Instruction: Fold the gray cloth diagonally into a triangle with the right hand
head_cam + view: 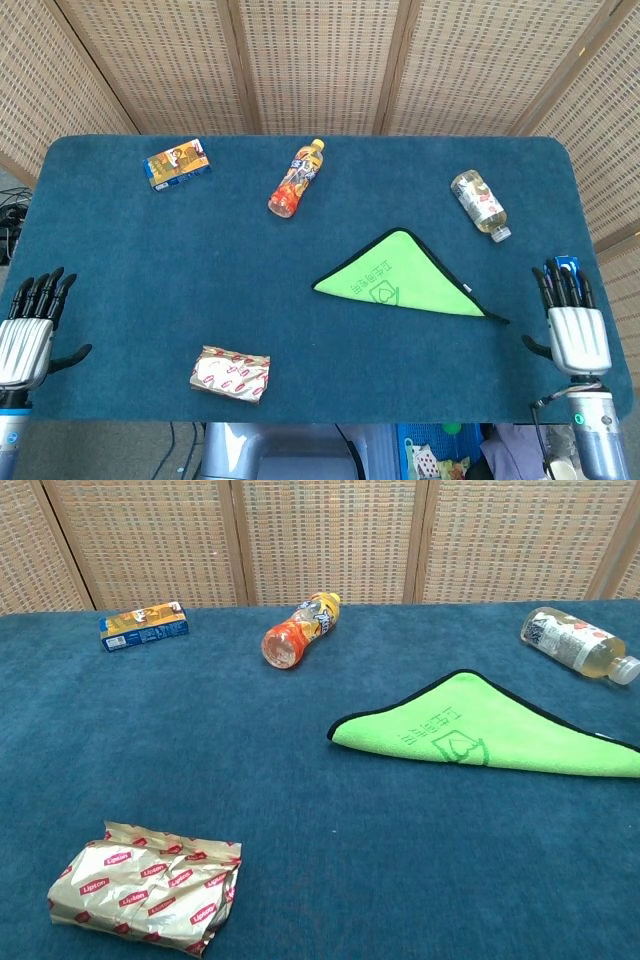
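Cloth (395,276): bright green on its visible face, black-edged, lying flat on the blue table (150,260) as a folded triangle, right of centre; printed characters and a logo show on top. Its long edge runs along the near side, one point towards the far side, one to the left, one drawn out thin to the right. No hand touches it.

Right hand (576,328): at the table's near right corner, well apart from the cloth, palm down, fingers straight and slightly spread, holding nothing. Seen in the head view only.

Left hand (27,332): at the near left edge, fingers straight and a little apart, thumb out to the side, holding nothing. Head view only.

Clear bottle (480,205): pale yellow drink, patterned label, lying on its side beyond the cloth to the right, cap towards the right edge.

Orange bottle (296,178): lying on its side at the far centre, yellow cap pointing away.

Small box (176,164): blue and orange, lying flat at the far left.

Blue box (566,270): at the right edge, mostly hidden behind the right hand's fingertips.

Foil packet (230,373): crumpled, gold with red Lipton marks, near left of centre, well apart from the cloth
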`<state>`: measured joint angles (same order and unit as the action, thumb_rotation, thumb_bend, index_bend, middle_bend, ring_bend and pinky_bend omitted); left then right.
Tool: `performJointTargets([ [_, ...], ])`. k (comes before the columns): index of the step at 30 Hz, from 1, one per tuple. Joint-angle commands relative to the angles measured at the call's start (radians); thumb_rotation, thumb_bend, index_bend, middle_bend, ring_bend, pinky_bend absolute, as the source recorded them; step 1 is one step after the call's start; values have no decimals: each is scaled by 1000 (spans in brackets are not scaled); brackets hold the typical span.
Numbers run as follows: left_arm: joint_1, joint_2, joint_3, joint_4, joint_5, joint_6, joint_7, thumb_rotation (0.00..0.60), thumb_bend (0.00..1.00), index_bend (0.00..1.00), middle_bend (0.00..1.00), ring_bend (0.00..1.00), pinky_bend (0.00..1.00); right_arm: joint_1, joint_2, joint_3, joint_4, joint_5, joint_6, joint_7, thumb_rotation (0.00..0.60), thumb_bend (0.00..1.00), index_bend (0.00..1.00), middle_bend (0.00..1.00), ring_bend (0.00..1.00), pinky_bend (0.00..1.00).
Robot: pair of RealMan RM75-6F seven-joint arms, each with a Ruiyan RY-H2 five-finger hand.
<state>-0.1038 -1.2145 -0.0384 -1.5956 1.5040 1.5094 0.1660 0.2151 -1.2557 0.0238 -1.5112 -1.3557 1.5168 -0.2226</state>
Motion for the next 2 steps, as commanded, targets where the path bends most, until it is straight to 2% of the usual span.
performJointTargets([
  [1, 3, 0, 1, -2, 2, 3, 4, 600, 102, 0, 0, 0, 0, -46, 9, -31, 14, -20, 27, 35, 600, 0, 42, 0, 0, 0],
  [2, 3, 0, 1, -2, 2, 4, 4, 600, 102, 0, 0, 0, 0, -50, 8, -33, 17, -20, 29, 40, 600, 0, 42, 0, 0, 0],
])
